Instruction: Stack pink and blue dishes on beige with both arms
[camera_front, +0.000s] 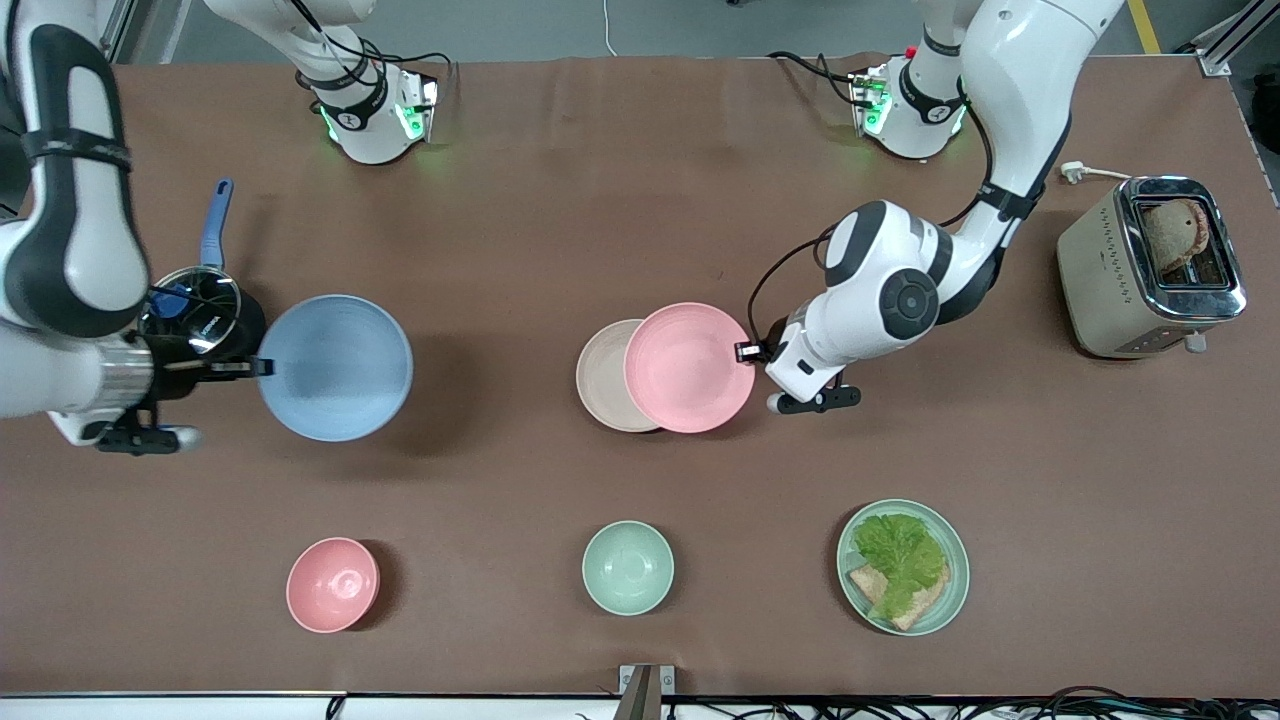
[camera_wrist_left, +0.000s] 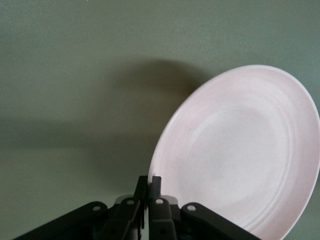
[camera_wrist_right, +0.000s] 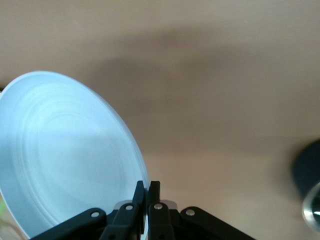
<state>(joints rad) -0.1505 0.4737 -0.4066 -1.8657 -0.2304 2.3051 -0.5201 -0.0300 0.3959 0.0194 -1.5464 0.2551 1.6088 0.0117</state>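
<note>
The pale pink plate (camera_front: 689, 367) (camera_wrist_left: 240, 150) hangs over the table, overlapping most of the beige plate (camera_front: 603, 375), which lies flat at mid-table. My left gripper (camera_front: 747, 351) (camera_wrist_left: 148, 183) is shut on the pink plate's rim at the edge toward the left arm's end. The light blue plate (camera_front: 335, 367) (camera_wrist_right: 65, 155) is held up over the table toward the right arm's end. My right gripper (camera_front: 262, 367) (camera_wrist_right: 148, 188) is shut on its rim.
A dark pot with a blue handle (camera_front: 200, 300) sits under the right arm. A toaster (camera_front: 1150, 265) stands at the left arm's end. Nearer the front camera are a pink bowl (camera_front: 332, 584), a mint-green bowl (camera_front: 627, 567) and a green plate with lettuce and bread (camera_front: 903, 567).
</note>
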